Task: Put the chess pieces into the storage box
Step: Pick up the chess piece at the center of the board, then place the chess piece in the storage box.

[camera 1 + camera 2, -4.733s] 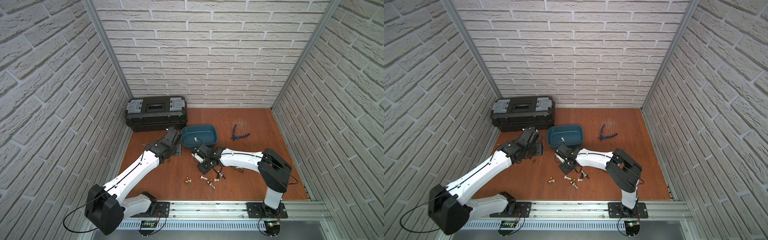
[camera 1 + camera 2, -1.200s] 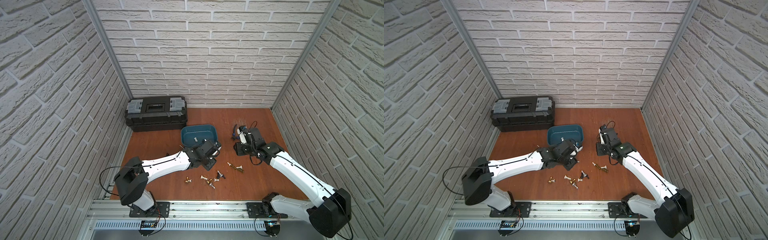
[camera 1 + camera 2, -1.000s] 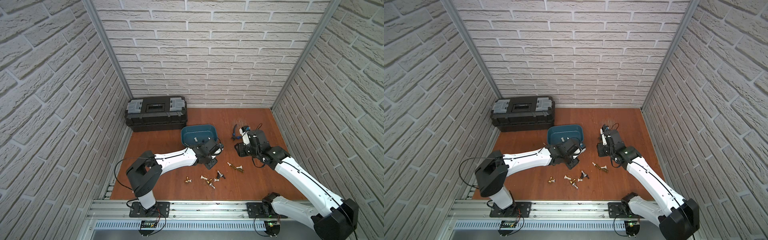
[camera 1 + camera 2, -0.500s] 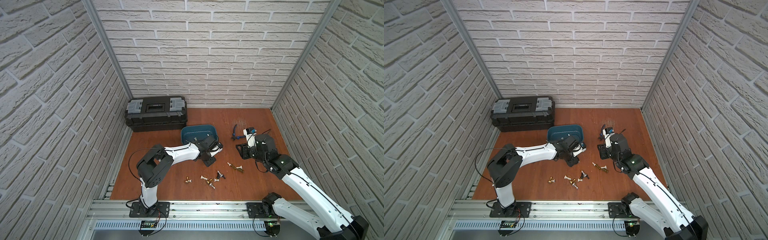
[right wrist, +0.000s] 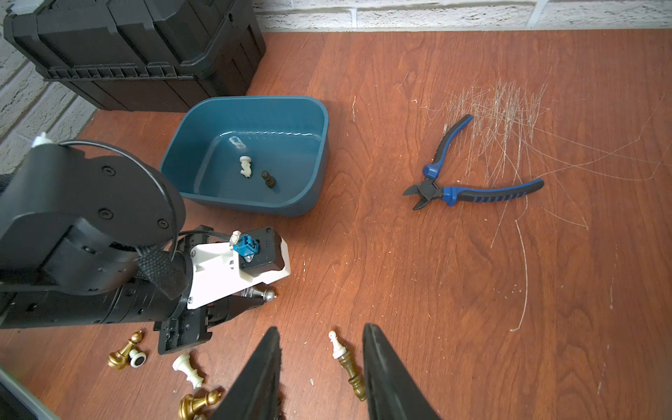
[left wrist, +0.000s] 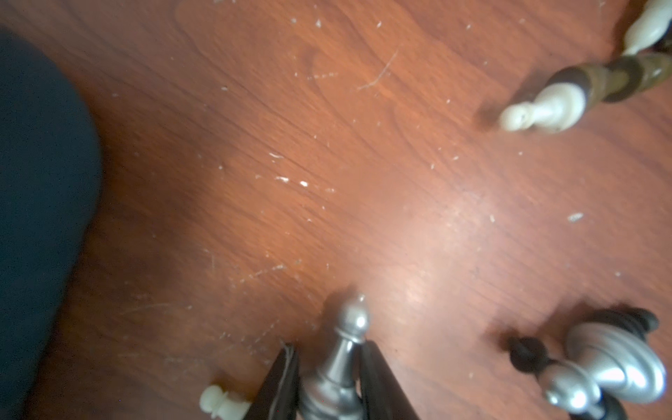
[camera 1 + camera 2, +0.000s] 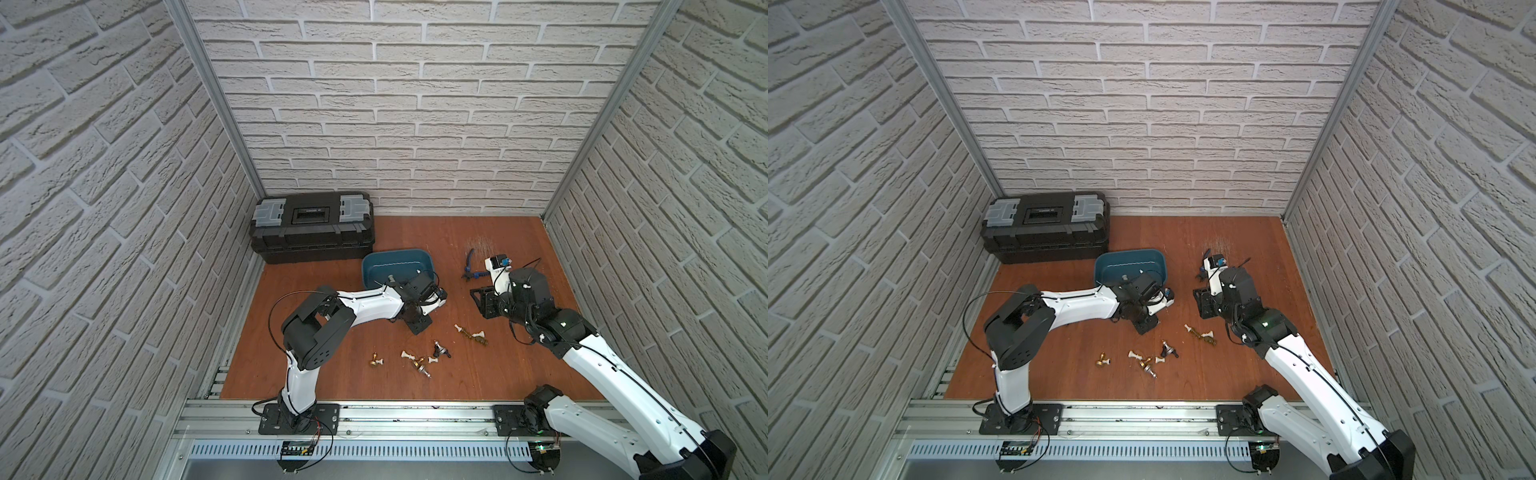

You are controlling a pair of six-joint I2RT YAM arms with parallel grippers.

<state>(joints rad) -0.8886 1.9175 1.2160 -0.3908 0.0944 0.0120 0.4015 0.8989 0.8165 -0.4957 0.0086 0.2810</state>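
Loose chess pieces lie on table near front, awaiting pickup. Left gripper clamps silver piece, low, ready for lift. Right gripper fingers apart, empty, aimed at white pawn. Storage box beyond, two pieces inside. Since seconds ago: left arm came from box, right swung aside

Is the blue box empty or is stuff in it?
Not empty. The box has two chess pieces lying on its floor: a white piece and a black piece.
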